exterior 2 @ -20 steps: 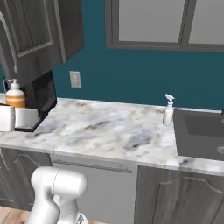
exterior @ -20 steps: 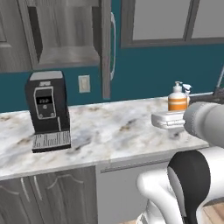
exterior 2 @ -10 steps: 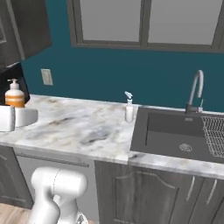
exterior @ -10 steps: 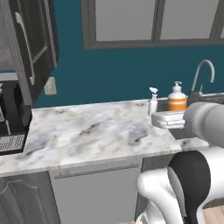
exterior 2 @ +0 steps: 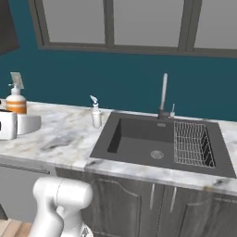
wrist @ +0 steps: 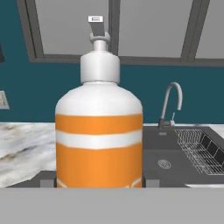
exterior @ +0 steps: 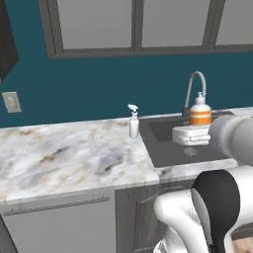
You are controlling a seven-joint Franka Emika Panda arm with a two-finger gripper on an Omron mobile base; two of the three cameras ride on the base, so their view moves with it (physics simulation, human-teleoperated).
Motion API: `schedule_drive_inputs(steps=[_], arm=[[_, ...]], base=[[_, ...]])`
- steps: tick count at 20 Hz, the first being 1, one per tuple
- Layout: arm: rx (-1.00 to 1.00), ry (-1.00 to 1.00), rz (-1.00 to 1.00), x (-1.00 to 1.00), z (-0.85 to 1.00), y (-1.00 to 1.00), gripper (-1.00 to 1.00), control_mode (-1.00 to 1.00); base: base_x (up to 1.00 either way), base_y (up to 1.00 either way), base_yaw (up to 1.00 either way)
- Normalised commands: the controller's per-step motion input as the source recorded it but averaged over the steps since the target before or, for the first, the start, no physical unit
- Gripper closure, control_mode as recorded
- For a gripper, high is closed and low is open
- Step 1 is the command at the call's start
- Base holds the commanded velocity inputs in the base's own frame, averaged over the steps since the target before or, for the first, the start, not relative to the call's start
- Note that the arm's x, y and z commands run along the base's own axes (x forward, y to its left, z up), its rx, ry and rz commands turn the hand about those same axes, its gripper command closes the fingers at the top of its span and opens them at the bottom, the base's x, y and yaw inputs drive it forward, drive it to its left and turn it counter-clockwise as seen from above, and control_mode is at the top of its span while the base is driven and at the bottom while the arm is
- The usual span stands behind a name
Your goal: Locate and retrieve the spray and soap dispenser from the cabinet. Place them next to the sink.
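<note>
My gripper is shut on the soap dispenser, an orange bottle with a white top and pump, held upright in front of the counter. In the hand view the soap dispenser stands close up between the dark fingertips. The white spray stands upright on the marble counter right at the left edge of the sink. From the right, the soap dispenser and gripper sit far left of the spray and the sink. A dark corner of the cabinet shows top left.
A curved silver faucet rises behind the basin, and a wire rack lies in its right half. The marble counter stretches left of the sink. A window runs along the teal wall, and a wall outlet sits at left.
The whole picture has shifted: the base has driven right, so the coffee machine and cabinet doors slid out and the sink came in. The soap dispenser stays in my grip.
</note>
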Motion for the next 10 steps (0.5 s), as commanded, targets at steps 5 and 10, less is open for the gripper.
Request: schedule_drive_inputs(steps=[5,10], arm=[[0.00,0.00,0.00,0.00,0.00,0.00,1.00,1.00],[0.00,0.00,0.00,0.00,0.00,0.00,1.00,1.00]], base=[[0.31,-0.11,0.00],[0.55,0.22,-0.13]])
